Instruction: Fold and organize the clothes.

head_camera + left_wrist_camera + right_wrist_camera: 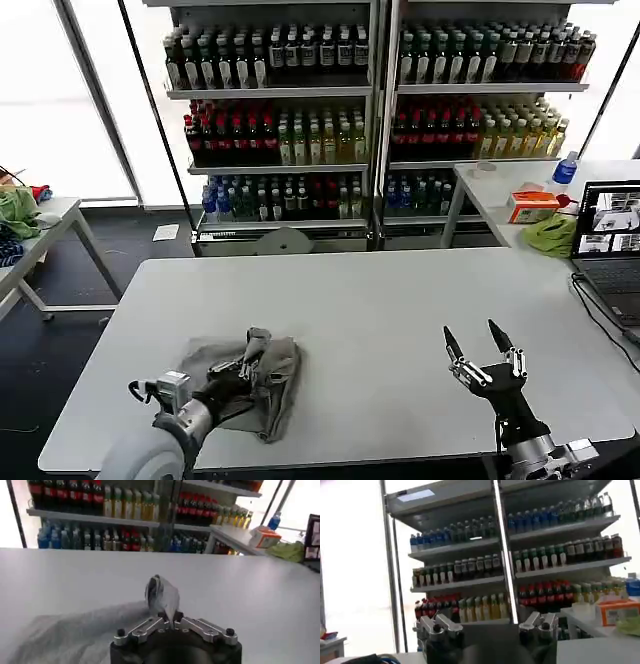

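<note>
The left gripper point(247, 362) sits low over the near-left part of the white table point(380, 300), its fingers pinched together on a fold of the light grey T-shirt point(262, 385). In the left wrist view that pinched fold stands up as a small peak of cloth point(161, 596) right between the fingertips of the left gripper point(170, 621), and the rest of the shirt trails back beneath the claw and off to one side of it in a loose, crumpled heap (no neat edges that I can make out). The shirt lies flat on the table apart from the lifted bit, close to the near edge.

Well apart from that claw, across a bare stretch of tabletop, the right gripper point(482, 352) hangs over the near-right part of the table with its two dark fingers spread wide and pointing up and away, holding nothing.

Farther out beyond the right claw, a laptop point(608, 250) sits at the table's right edge, and a bright green cloth point(551, 234) lies on the side table behind it. Behind the table stand shelves of bottled drinks point(290, 130).
</note>
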